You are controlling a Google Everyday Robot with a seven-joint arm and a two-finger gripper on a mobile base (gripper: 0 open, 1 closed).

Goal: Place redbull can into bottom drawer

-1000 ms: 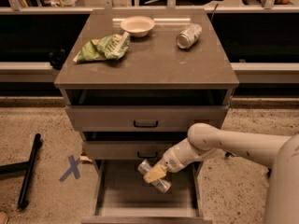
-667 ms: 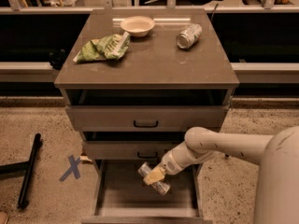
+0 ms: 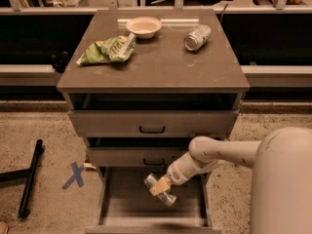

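The bottom drawer (image 3: 127,207) is pulled open below the cabinet, and its flat floor shows. My gripper (image 3: 160,186) reaches in from the right over the drawer's middle. It is shut on the redbull can (image 3: 167,198), a slim silver can held tilted, almost lying, low inside the drawer box. The tan fingers (image 3: 157,188) cross the can's middle and hide part of it. I cannot tell whether the can touches the drawer floor.
On the cabinet top are a dented wider silver can (image 3: 197,37), a white bowl (image 3: 144,27) and a green chip bag (image 3: 107,50). Two shallower drawers (image 3: 152,126) with black handles sit above. A blue tape X (image 3: 75,175) and a black pole (image 3: 29,179) lie on the floor at left.
My gripper and forearm have sunk slightly lower into the drawer with the can still held. Nothing else has moved.
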